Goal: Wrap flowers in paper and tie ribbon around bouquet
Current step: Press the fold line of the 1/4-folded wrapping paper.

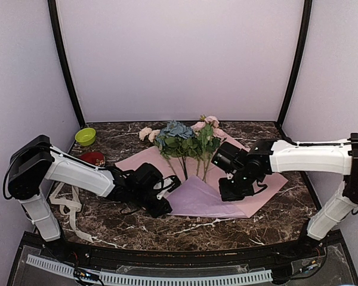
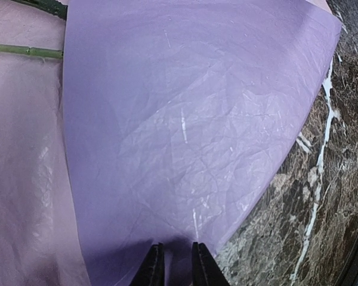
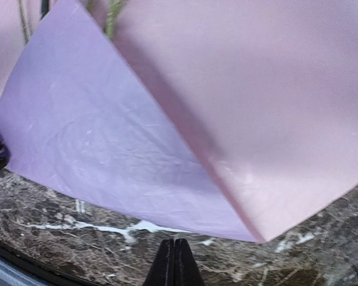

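Left pincer (image 2: 176,256) grips the corner of the paper (image 1: 259,187), jaws nearly together with the sheet between them, at bottom centre of the left wrist view. Finger bases are cut off by the frame's bottom edge. Right pincer (image 3: 173,253) is fully closed and holds nothing. It sits over bare tabletop (image 1: 137,229), just off the paper's folded edge. It does not touch the marble.

Paper lies centre to centre-right in the top view, pink face up. A lilac flap is folded over it at lower centre, and the left pincer holds that flap's left corner.

Flowers (image 1: 182,140) lie at upper centre. The heads are past the paper's upper edge, near the back wall. Stems (image 2: 24,50) run down onto the pink face, and their lower ends are hidden under the lilac flap.

In the top view both pincers' tips are hidden under their black wrist bodies.

Ribbon (image 1: 62,205) is at lower left, looped on the tabletop and partly behind the left arm. Its lettering is too small to read. Red cup (image 1: 93,158) is half covered by that arm. Green bowl (image 1: 85,136) is at upper left, in full view.

The paper's right corner comes near the tabletop's right edge. Bare marble runs along the bottom of the frame, below the flap.
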You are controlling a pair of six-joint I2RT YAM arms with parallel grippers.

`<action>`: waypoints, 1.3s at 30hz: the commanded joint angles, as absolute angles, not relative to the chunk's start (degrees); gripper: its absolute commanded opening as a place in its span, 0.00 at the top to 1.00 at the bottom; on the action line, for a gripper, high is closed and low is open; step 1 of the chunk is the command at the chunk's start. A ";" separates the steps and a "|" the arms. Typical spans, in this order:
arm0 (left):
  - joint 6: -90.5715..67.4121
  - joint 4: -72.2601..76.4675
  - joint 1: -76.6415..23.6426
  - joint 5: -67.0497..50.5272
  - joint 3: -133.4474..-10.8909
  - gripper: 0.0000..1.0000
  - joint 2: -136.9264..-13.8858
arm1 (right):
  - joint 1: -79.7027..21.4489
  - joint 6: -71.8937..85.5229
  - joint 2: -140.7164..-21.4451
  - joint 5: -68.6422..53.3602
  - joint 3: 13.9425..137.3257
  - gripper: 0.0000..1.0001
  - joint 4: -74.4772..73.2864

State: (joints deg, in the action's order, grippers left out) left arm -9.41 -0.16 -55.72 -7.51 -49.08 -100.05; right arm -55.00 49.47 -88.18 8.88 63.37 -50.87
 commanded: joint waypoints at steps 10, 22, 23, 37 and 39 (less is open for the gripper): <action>-4.88 -10.97 -60.76 -1.66 -54.19 0.79 -93.27 | -55.46 53.38 -95.36 4.89 51.70 1.00 -38.84; 1.99 -5.84 -62.24 -5.71 -67.46 0.77 -106.61 | -55.55 54.23 -95.42 6.70 53.52 1.00 -39.74; 2.13 -5.77 -62.23 -5.25 -67.65 0.77 -107.29 | -55.55 54.27 -95.30 6.97 53.48 1.00 -39.57; -0.08 -2.84 -62.23 -5.56 -62.40 0.78 -109.27 | -55.50 49.18 -90.05 -4.36 55.77 1.00 -19.98; -0.57 -1.78 -62.23 -5.52 -61.81 0.78 -108.71 | -55.38 49.41 -92.38 -6.45 56.52 1.00 -17.44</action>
